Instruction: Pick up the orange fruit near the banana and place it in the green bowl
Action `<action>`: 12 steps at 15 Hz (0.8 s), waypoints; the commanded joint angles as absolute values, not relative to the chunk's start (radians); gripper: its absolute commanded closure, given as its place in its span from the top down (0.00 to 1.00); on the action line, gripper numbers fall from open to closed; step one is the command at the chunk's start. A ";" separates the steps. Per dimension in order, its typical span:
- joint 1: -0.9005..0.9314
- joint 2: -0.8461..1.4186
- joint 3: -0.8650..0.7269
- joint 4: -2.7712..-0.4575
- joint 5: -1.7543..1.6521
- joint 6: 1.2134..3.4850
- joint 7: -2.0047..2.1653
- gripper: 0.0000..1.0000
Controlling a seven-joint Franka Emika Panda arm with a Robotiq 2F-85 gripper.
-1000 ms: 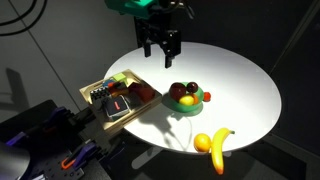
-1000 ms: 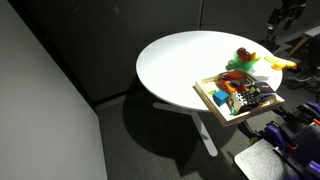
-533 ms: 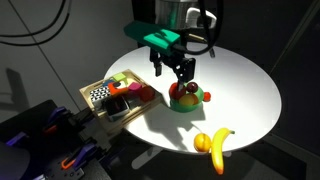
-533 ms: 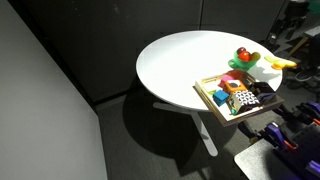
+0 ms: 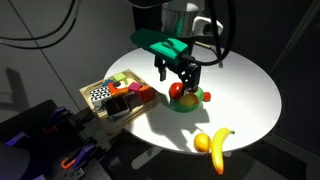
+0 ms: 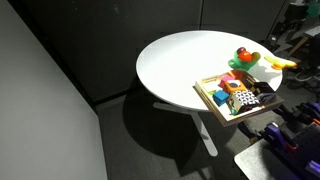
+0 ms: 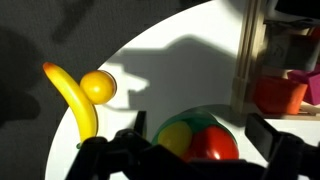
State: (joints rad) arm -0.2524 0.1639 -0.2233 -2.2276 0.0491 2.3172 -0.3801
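The orange fruit is a small round orange-yellow ball touching the banana near the table's front edge. In the wrist view the orange fruit sits beside the banana at the left. The green bowl holds a red fruit and other fruits. My gripper hangs just above the bowl, open and empty. In the wrist view the gripper straddles the green bowl, with the red fruit and a yellow fruit between its fingers.
A wooden tray of coloured blocks lies beside the bowl at the round white table's edge; it also shows in the wrist view. In an exterior view the tray, bowl and banana show far off.
My gripper has come from the table's far side and down, and now hangs just above the green bowl. The fruits have not moved.
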 commanded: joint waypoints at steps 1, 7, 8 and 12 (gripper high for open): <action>-0.261 0.163 -0.215 -2.226 0.046 2.315 -0.378 1.00; -0.265 0.180 -0.223 -2.216 0.034 2.320 -0.368 1.00; -0.269 0.191 -0.225 -2.207 0.033 2.315 -0.372 1.00; -0.292 0.260 -0.236 -2.169 0.026 2.314 -0.375 1.00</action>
State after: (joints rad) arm -0.2699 0.2017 -0.2313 -2.2193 0.0468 2.3172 -0.3780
